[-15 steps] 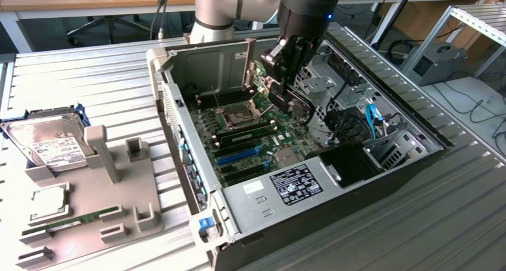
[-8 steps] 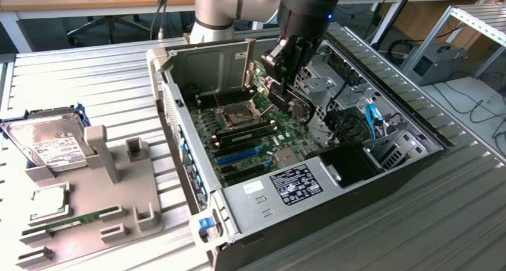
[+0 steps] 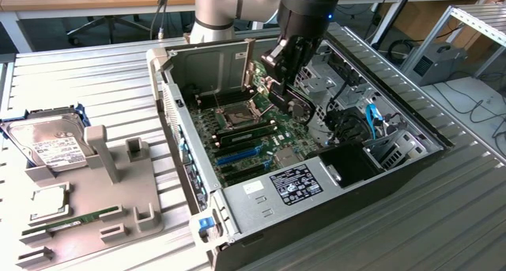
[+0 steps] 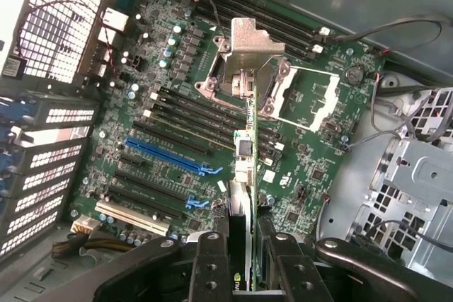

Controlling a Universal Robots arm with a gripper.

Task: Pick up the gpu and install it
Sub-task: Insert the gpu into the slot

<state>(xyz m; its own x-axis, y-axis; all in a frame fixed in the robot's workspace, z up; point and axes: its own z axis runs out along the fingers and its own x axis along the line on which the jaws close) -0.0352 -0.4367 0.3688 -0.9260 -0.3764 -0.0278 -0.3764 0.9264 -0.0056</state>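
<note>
The gpu (image 4: 245,175) was hanging edge-on above the motherboard (image 4: 141,90), silver bracket at the end away from the jaws, not seated in any slot. The gripper (image 4: 246,263) was about half closed, pinching the card across its thin faces. My guess: light and stiff but fragile, so grip the board edge, not the fan. The blue PCIe slot (image 4: 170,155) on the motherboard sat just beside the card.

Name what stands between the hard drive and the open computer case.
In the exterior view, the grey holder's tall upright post and a low U-shaped bracket stand between the hard drive and the case.
</note>
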